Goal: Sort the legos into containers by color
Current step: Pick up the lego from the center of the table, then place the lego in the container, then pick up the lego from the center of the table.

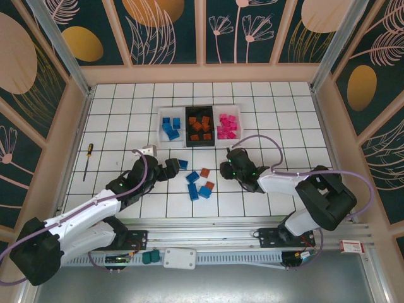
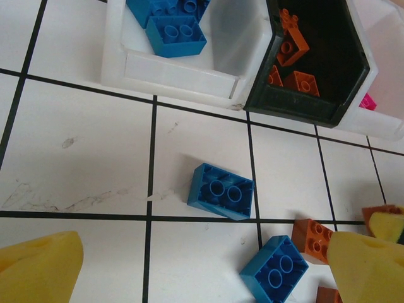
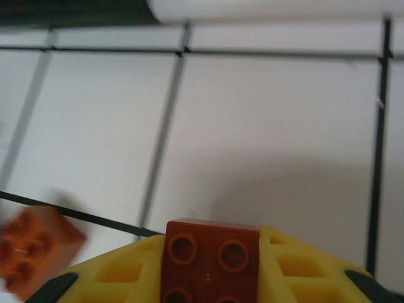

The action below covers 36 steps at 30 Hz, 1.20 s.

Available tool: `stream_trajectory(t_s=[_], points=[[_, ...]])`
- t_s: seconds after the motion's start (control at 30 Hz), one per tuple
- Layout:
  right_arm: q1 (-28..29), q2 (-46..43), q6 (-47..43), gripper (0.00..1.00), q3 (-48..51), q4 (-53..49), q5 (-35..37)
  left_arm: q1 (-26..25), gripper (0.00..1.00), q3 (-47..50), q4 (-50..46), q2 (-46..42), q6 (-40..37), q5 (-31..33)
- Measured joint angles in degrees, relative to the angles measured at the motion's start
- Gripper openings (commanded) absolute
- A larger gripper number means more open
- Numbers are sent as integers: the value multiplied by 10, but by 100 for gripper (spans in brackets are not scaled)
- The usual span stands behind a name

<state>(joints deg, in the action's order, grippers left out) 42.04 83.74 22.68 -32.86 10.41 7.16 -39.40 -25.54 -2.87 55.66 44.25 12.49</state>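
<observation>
Top external: white gridded surface (image 1: 126,126) within floral-panelled walls (image 1: 170,31); left end effector (image 1: 174,166) spread apart near black rectangular tray (image 1: 199,144), right end effector (image 1: 225,169) clamping orange-brown plastic brick (image 3: 211,255).

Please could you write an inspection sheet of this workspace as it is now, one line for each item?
Surface: white tiled table, faint scuffs.
Job's things: blue bricks in left white tray, orange-brown bricks in black tray, pink bricks in right white tray; several loose bricks, blue and orange-brown, on the tiles.
Clutter: screwdriver at table's left; teal blocks and white box on the rail.
Grippers: left gripper open, near a blue brick; right gripper shut on an orange-brown brick.
Cables: purple cable along the left arm; right cable loops above the table.
Surroundings: dark floral wall panels, tan frames.
</observation>
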Motion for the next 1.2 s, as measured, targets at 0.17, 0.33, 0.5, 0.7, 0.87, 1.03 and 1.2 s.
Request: stream_trajectory(t_s=[0.17, 0.33, 0.5, 0.7, 0.87, 1.03, 1.2], points=[[-23, 32, -33, 30, -135, 13, -47, 0, 99, 12, 0, 4, 0, 0], [-52, 151, -55, 31, -273, 47, -89, 0, 96, 14, 3, 34, 0, -7], [-68, 262, -70, 60, -372, 38, -115, 0, 97, 9, 7, 79, -7, -18], [-78, 285, -73, 68, -402, 36, -141, 0, 92, -38, 15, 158, -39, -28], [-79, 208, -71, 68, -331, 55, -149, 0, 83, -90, 34, 240, -68, -37], [-79, 117, -63, 69, -245, 78, -148, -3, 85, -148, 36, 317, -90, -30], [-79, 52, -45, 69, -176, 90, -148, -12, 74, -185, 35, 383, -112, -14]])
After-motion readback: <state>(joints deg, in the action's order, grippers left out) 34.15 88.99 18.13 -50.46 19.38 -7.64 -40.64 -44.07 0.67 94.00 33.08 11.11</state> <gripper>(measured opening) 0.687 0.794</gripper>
